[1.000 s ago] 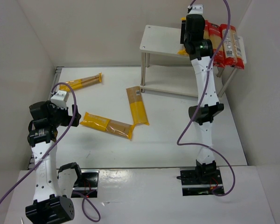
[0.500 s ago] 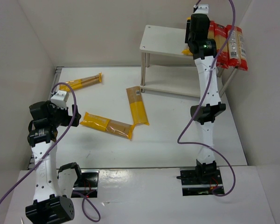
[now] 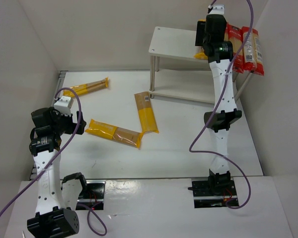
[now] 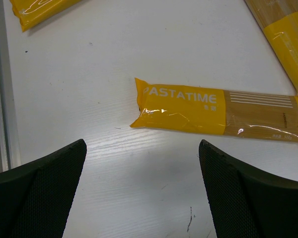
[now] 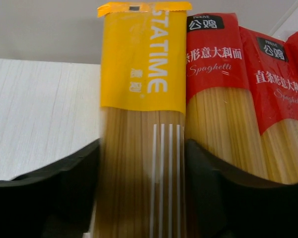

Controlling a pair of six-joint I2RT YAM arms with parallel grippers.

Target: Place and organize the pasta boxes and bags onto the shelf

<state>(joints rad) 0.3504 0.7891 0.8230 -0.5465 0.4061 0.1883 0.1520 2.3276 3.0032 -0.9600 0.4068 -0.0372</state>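
Note:
On the top board of the white shelf [image 3: 174,42] [image 5: 39,114] lies a yellow pasta packet [image 5: 141,74], pressed against a row of red packets [image 5: 216,74] [image 5: 275,89] on its right. My right gripper [image 5: 141,148] [image 3: 204,37] straddles the yellow packet, jaws parted, one finger close at each long side. Three more yellow packets lie on the table: one far left [image 3: 89,87], one in the middle [image 3: 114,133] [image 4: 184,106], one nearer the shelf [image 3: 146,113]. My left gripper [image 4: 141,148] hovers open over bare table just short of the middle packet.
The shelf's lower board [image 3: 188,94] shows beneath the top one between thin metal legs [image 3: 152,74]. White walls close in the table at left, back and right. The red packets overhang the shelf's right end near the right wall.
The right arm has moved to the right along the shelf top with the yellow packet, and its jaws have parted. The left arm and the table packets have not moved.

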